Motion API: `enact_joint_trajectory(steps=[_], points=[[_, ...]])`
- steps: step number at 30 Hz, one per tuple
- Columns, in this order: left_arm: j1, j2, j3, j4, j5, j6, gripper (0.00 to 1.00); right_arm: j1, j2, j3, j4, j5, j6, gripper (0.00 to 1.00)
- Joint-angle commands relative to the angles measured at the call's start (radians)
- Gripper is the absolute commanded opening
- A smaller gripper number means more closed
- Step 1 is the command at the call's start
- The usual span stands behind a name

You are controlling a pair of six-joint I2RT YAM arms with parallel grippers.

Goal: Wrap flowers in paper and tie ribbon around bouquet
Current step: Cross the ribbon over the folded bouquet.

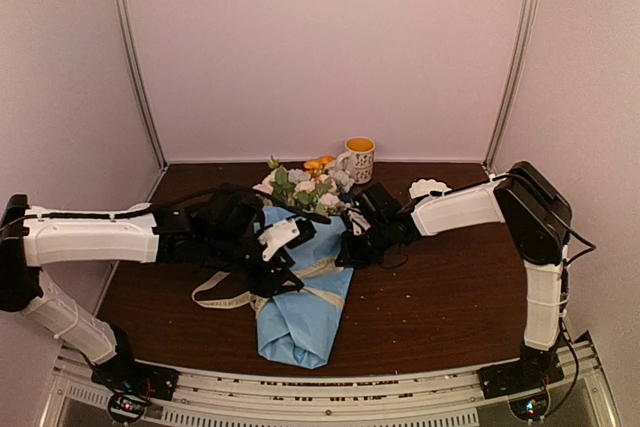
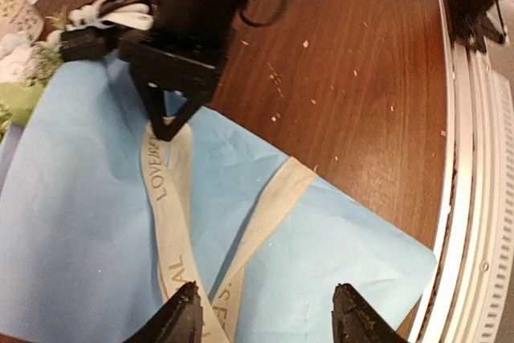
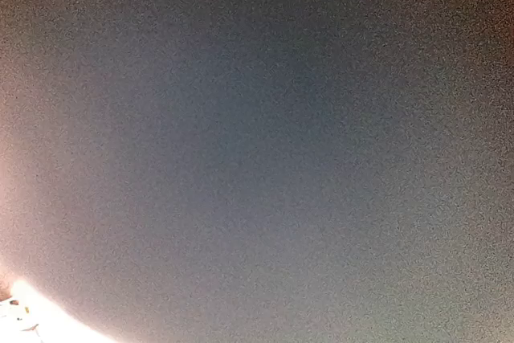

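The bouquet lies mid-table: flowers point(image 1: 305, 192) stick out of a cone of light blue paper point(image 1: 300, 312). The cream lettered ribbon point(image 1: 222, 293) loops off to the left and crosses the paper. In the left wrist view two ribbon point(image 2: 165, 222) strands cross on the paper point(image 2: 72, 198). My left gripper point(image 2: 269, 320) hangs open just above them, nothing between its fingers. My right gripper point(image 2: 165, 128) points down at the paper's upper part, shut on the ribbon's upper end. The right wrist view is a dark blur.
A yellow-filled mug point(image 1: 358, 159) stands behind the flowers near the back wall. The brown table point(image 1: 450, 287) ends in a metal rail point(image 2: 474, 198) at the near edge. Both arms meet over the bouquet's middle.
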Motion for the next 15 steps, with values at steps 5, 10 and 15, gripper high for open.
enact_joint_trajectory(steps=[5, 10, 15], points=[[-0.011, 0.195, 0.15, -0.196, -0.072, 0.321, 0.61, 0.019, -0.012, -0.011, -0.009, 0.0, 0.001, 0.0], [-0.01, 0.278, 0.169, -0.185, -0.167, 0.329, 0.58, 0.022, -0.016, -0.015, 0.0, -0.012, 0.006, 0.0], [-0.025, 0.292, 0.154, -0.133, -0.283, 0.326, 0.44, 0.028, -0.027, -0.017, -0.003, -0.022, 0.001, 0.0]])
